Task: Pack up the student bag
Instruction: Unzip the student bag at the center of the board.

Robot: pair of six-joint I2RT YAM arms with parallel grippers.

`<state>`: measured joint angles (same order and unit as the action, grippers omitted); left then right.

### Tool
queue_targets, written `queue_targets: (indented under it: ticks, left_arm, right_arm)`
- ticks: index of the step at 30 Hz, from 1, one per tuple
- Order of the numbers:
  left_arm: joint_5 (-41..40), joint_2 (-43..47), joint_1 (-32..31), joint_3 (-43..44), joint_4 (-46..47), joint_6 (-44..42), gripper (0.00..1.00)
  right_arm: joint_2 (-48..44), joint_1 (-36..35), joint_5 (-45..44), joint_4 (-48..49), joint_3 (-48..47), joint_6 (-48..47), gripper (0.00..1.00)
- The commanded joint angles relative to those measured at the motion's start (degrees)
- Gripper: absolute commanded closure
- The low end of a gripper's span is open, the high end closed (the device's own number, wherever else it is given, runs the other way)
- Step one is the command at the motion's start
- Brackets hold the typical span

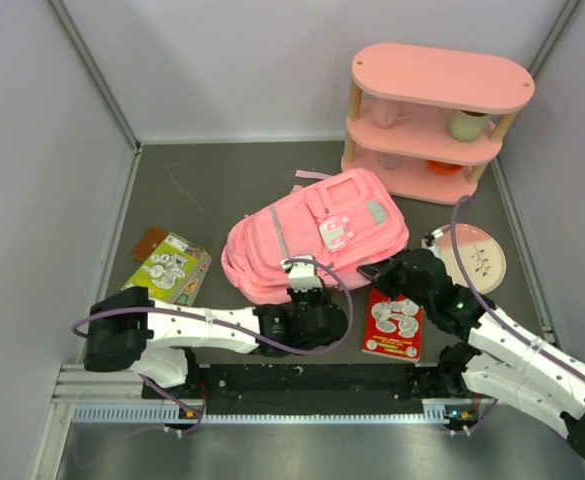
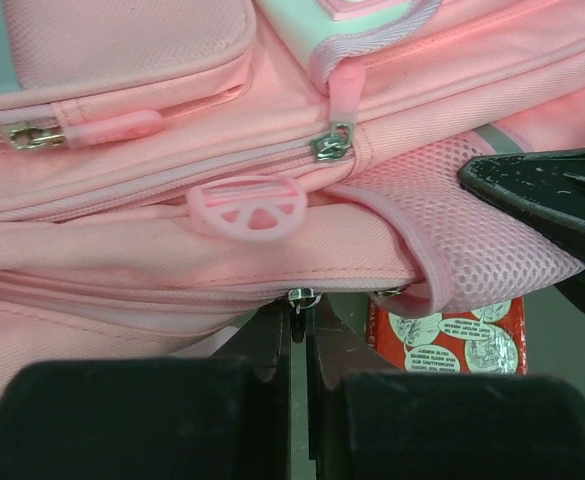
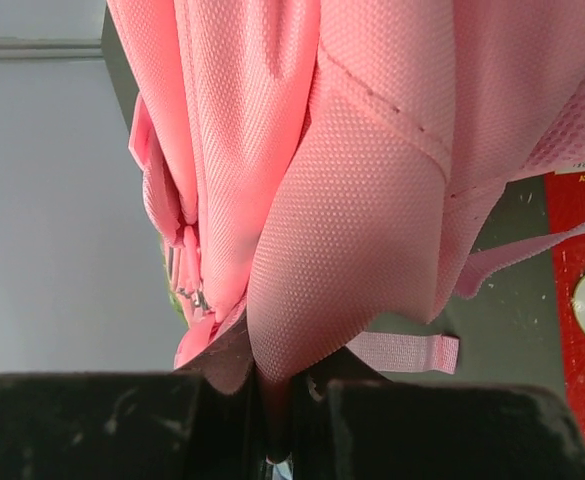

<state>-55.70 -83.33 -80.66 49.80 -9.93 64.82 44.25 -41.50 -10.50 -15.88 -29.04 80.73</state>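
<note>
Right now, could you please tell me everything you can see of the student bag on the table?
The student bag is pink woven fabric with mint-and-white trim, a grey stripe, zipped front pockets and a mesh side pocket. It lies flat, front up, on the table. The left end effector is shut on a metal zipper pull at its near edge; the right end effector pinches its fabric.
</note>
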Motion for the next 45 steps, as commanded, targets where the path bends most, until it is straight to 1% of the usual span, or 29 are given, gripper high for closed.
queue_targets:
  ticks: [1, 2, 6, 9, 12, 13, 15, 17, 18, 19, 21, 22, 25, 27, 29, 30, 32, 33, 34, 35, 36, 38, 39, 41, 42, 43, 45]
  left_arm:
    - [-3.72, 5.1, 1.56, -3.91, -0.7, 0.14, 1.0]
    - [-2.93, 5.72, 1.56, -4.71, -0.61, -0.04, 1.0]
    - [1.47, 11.15, 1.56, -11.63, 1.23, -0.91, 1.0]
    - [4.81, 15.37, 1.47, -16.21, 1.85, -1.36, 1.0]
    - [8.14, 19.59, 1.47, -19.29, 1.85, -3.29, 1.0]
    - [9.02, 20.57, 1.47, -19.74, 1.76, -5.21, 1.0]
    - [14.1, 23.28, 1.47, -20.35, 1.49, -7.15, 1.0]
    - [17.72, 24.44, 1.39, -21.23, 2.9, -10.84, 1.0]
    - [21.21, 24.96, 1.12, -21.5, 3.51, -11.81, 1.0]
    - [22.82, 25.06, 0.95, -21.59, 5.35, -13.91, 1.0]
    - [25.36, 24.36, -0.28, -21.59, 6.5, -15.06, 1.0]
    - [25.9, 23.83, -0.63, -21.5, 7.64, -15.33, 1.0]
    - [28.36, 20.85, -1.69, -20.01, 9.49, -16.56, 1.0]
    - [28.63, 17.95, -2.3, -18.17, 9.49, -16.04, 1.0]
    - [28.28, 15.75, -2.48, -17.02, 12.03, -15.77, 1.0]
    - [27.15, 15.31, -2.39, -16.58, 12.04, -14.73, 1.0]
    - [22.94, 14.17, -2.39, -15.7, 12.48, -13.49, 1.0]
    - [21.09, 13.81, -2.22, -15.53, 12.74, -12.53, 1.0]
    - [19.86, 13.55, -1.96, -15.26, 12.49, -11.83, 1.0]
    - [19.23, 13.2, -0.91, -14.48, 12.31, -11.21, 1.0]
    - [19.05, 13.11, -0.38, -14.21, 12.83, -10.77, 1.0]
    - [18.53, 12.76, 0.33, -13.59, 13.27, -10.5, 1.0]
    - [18.44, 12.75, 0.42, -13.33, 13.8, -10.85, 1.0]
    - [18.17, 12.32, 0.59, -12.45, 13.89, -11.55, 1.0]
    - [18.26, 12.14, 0.68, -12.19, 13.89, -12.51, 1.0]
    - [18.44, 12.05, 0.77, -12.01, 14.32, -13.04, 1.0]
    - [19.05, 11.52, 0.86, -11.39, 14.42, -14.01, 1.0]
  right_arm:
    - [-0.92, 2.46, -0.93, 0.94, -1.9, -5.92, 1.0]
    - [-0.22, 5.17, 0.73, 0.94, -1.9, -7.76, 1.0]
    - [2.15, 11.42, 5.4, 2.08, -2.34, -14.18, 1.0]
    - [4.09, 13.54, 6.37, 2.08, -3.74, -19.19, 1.0]
    - [6.54, 15.82, 7.51, 2.17, -4.54, -22.97, 1.0]
    - [7.33, 16.44, 8.04, 2.17, -5.15, -24.12, 1.0]
    - [10.22, 16.97, 8.83, 2.08, -5.94, -28.24, 1.0]
    - [12.6, 17.41, 9.53, 1.99, -7.96, -32.71, 1.0]
    - [13.83, 17.5, 10.06, 2.25, -9.62, -34.13, 1.0]
    - [16.89, 17.5, 11.72, 2.17, -10.77, -36.84, 1.0]
    - [20.07, 17.59, 12.96, 1.91, -14.36, -39.32, 1.0]
    - [23.22, 17.59, 12.7, 1.21, -15.51, -40.72, 1.0]
    - [28.94, 17.76, 12.61, 0.24, -20.26, -42.4, 1.0]
    - [31.76, 18.73, 12.78, -0.47, -23.33, -42.06, 1.0]
    - [35.09, 20.56, 13.31, -0.56, -24.4, -41.27, 1.0]
    - [36.07, 21.27, 13.66, -0.47, -25.27, -41.09, 0.84]
    - [37.92, 23.38, 17.78, -0.9, -25.89, -41.79, 0.62]
    - [37.49, 23.74, 19.28, -0.91, -25.2, -41.97, 0.4]
    - [36.44, 23.83, 18.94, -0.82, -24.23, -41.71, 0.27]
    - [35.13, 23.74, 18.77, -0.82, -23.01, -41.53, 0.19]
    - [31.29, 23.74, 18.59, -0.91, -20.47, -41.36, 0.12]
    - [26.7, 23.74, 17.88, -1.26, -17.38, -39.43, 0.1]
    - [22.24, 23.74, 18.49, -1.17, -14.06, -38.55, 0.09]
    - [17.3, 23.74, 22.09, -0.56, -10.53, -34.16, 0.09]
    - [15.1, 23.65, 23.58, 0.05, -6.69, -32.32, 0.09]
    - [10.38, 22.78, 26.03, 1.89, -4.82, -28.99, 0.09]
    - [6.13, 20.85, 26.41, 2.52, -0.52, -25.99, 0.09]
